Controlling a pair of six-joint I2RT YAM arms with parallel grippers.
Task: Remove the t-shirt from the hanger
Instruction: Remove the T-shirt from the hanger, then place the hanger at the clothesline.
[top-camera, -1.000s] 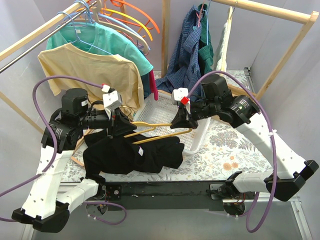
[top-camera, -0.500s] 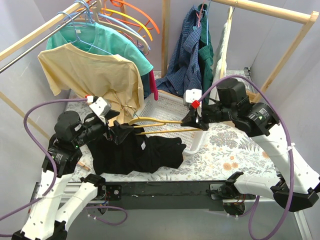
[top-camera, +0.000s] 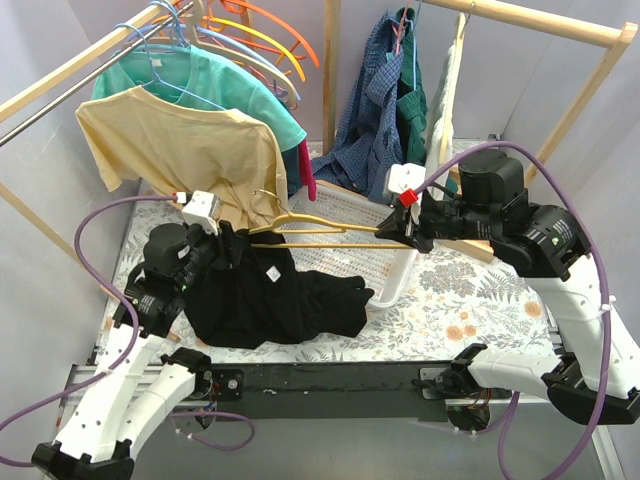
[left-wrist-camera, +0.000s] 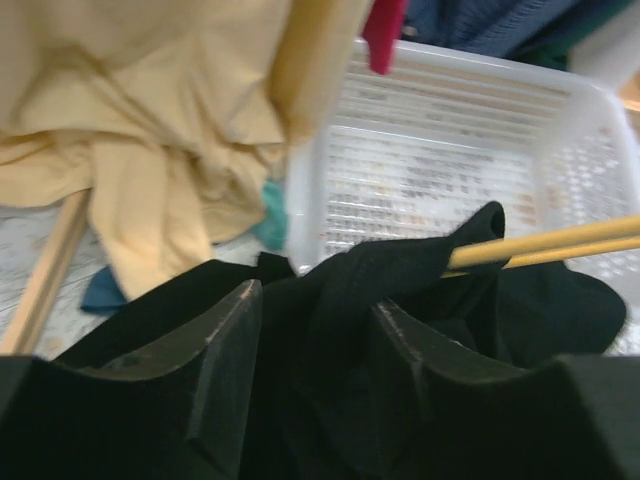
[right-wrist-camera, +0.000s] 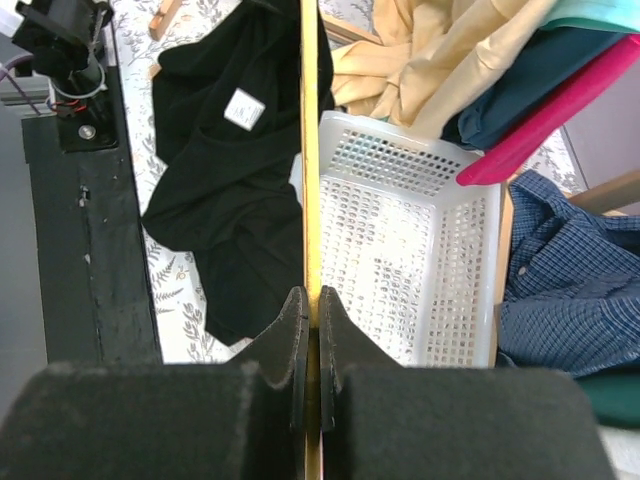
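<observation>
The black t-shirt (top-camera: 270, 300) lies bunched on the flowered table, its top still draped over the left end of the yellow hanger (top-camera: 320, 232). My left gripper (top-camera: 235, 252) is at that top edge. In the left wrist view its jaws (left-wrist-camera: 318, 300) stand partly open with a fold of the t-shirt (left-wrist-camera: 400, 270) between them, and the hanger (left-wrist-camera: 540, 245) pokes out to the right. My right gripper (top-camera: 397, 235) is shut on the hanger's right end and holds it level above the table. The right wrist view shows that gripper (right-wrist-camera: 310, 300) clamped on the hanger (right-wrist-camera: 310, 150), with the t-shirt (right-wrist-camera: 230, 190) below.
A white perforated basket (top-camera: 345, 205) stands behind the hanger. A yellow shirt (top-camera: 190, 145) and a green shirt (top-camera: 230, 85) hang from the left rail, close behind my left gripper. A blue plaid shirt (top-camera: 375, 110) hangs at the back. Wooden rack poles (top-camera: 560, 120) border the right side.
My left gripper let go of the shirt, opened wide, moved down and left, and is closing around the fabric. My right gripper pulled the hanger right and upward.
</observation>
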